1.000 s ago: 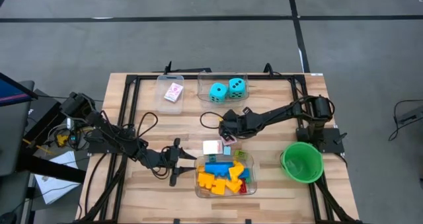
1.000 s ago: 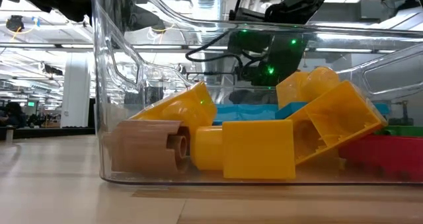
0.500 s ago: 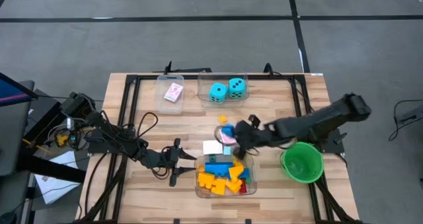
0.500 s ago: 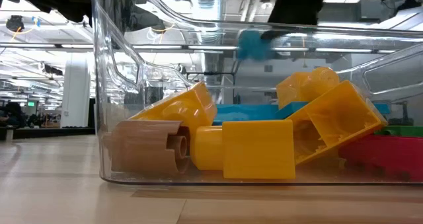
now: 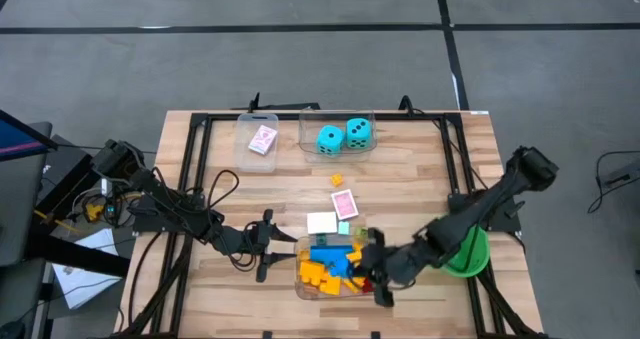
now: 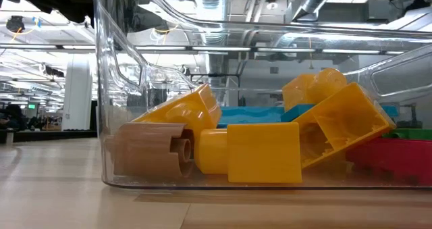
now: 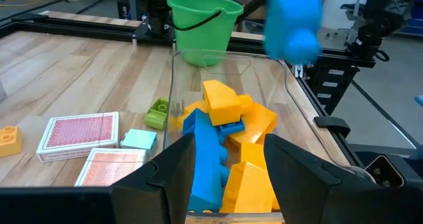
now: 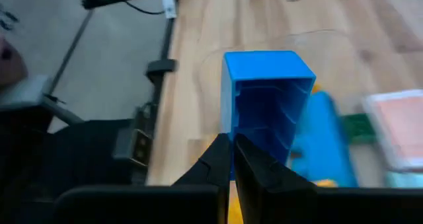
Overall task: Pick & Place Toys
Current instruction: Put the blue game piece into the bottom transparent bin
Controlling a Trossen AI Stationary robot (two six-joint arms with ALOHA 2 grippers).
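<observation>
The right gripper (image 5: 378, 279) sits low in the high view, right of centre, over the right end of the clear tub (image 5: 300, 279) that holds the loose bricks. In the right wrist view its two dark fingers (image 8: 228, 159) are pressed almost together, pinching the lower wall of a hollow blue brick (image 8: 268, 95), which stands up from the fingertips with its open underside facing the camera. The same blue brick (image 7: 292, 19) shows in the upper right of the left wrist view, hanging above the tub, apart from the bricks inside. The left gripper (image 5: 268, 245) lies just left of the tub in the lower middle of the high view; its fingers (image 7: 173, 170) are spread wide in the left wrist view, holding nothing, and frame the tub's near end. Inside the tub are yellow bricks (image 7: 228, 105), a long blue brick (image 7: 206, 161), and, in the low view, a red brick (image 6: 395, 163) at lower right. On the table above the tub in the high view lie pink-backed cards (image 5: 344, 207), with a small orange brick (image 5: 337, 180) above them. Two cyan dice (image 5: 344, 135) sit in a second clear tub (image 5: 308, 131) near the top edge, with one more card (image 5: 262, 139) in a small tub (image 5: 245, 151) to its left. The green bowl (image 5: 470, 259) stands at the right, partly under the right arm.
</observation>
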